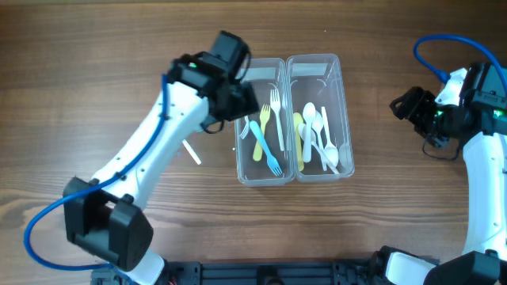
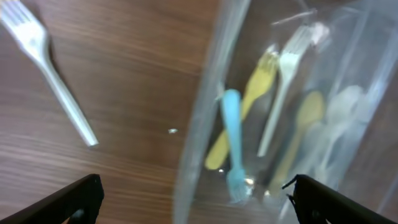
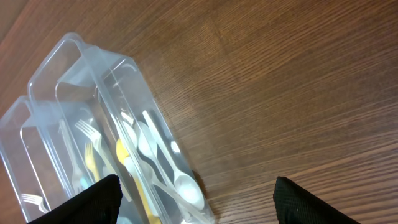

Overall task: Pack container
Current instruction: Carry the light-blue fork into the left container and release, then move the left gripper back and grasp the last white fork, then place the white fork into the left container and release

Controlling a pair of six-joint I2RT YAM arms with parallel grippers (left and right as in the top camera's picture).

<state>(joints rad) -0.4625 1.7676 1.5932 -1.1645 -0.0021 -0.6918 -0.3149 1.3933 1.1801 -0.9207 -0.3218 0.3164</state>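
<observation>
Left arm (image 1: 150,146) poised at the clear container's (image 1: 238,170) left rim, one fork not yet packed.
Wooden tabletop (image 1: 95,79) carries the container, two bins side by side: forks in the left one, among them a blue fork (image 1: 268,150) and a yellow fork (image 1: 261,131), and spoons (image 1: 321,134) in the right. Left gripper (image 2: 196,186) hangs over the container's left wall, jaws spread wide and empty. Right gripper (image 3: 196,186) sits well to the container's right, jaws likewise released with nothing between them. Smallest, a loose white fork (image 2: 50,81) lies flat on the tabletop just left of the container. Likely trouble: the fork is thin and lies flush, so the jaws may scrape wood and skid off it. A descent too near the wall could clip the rim and shove the container.
</observation>
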